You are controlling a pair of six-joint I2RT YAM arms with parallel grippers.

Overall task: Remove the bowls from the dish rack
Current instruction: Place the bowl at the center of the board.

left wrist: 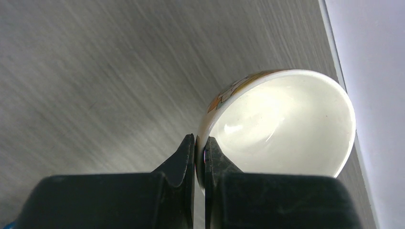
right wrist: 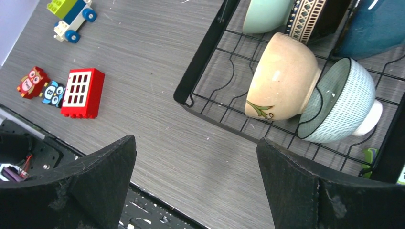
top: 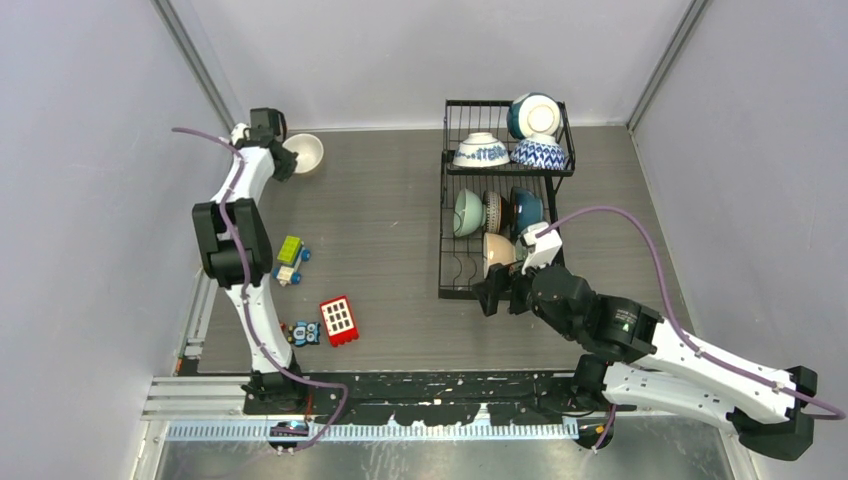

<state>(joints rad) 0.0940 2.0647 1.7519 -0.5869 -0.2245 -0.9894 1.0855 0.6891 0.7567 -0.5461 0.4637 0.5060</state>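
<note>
We're seeing the left gripper (left wrist: 199,143) pinching the rim of a white bowl (left wrist: 286,124) at 10 o'clock on the table (top: 390,200). The right gripper (right wrist: 195,140) is hanging spread wide at 6 o'clock of the dish rack (right wrist: 200,57), near a cream bowl (right wrist: 282,76) lying inside.

White arm links (top: 262,320), black joints (top: 228,240), purple cables (top: 600,209); black wedge-shaped end effector fingers (right wrist: 107,176).

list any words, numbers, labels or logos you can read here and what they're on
None readable in any view; only pictures and patterns:
red block: grid of white windows, no writing
red owl block: a printed face only
cream bowl in the dish rack: a painted leaf sprig, no characters
white bowl in the left gripper: orange painted motif, no letters
</note>
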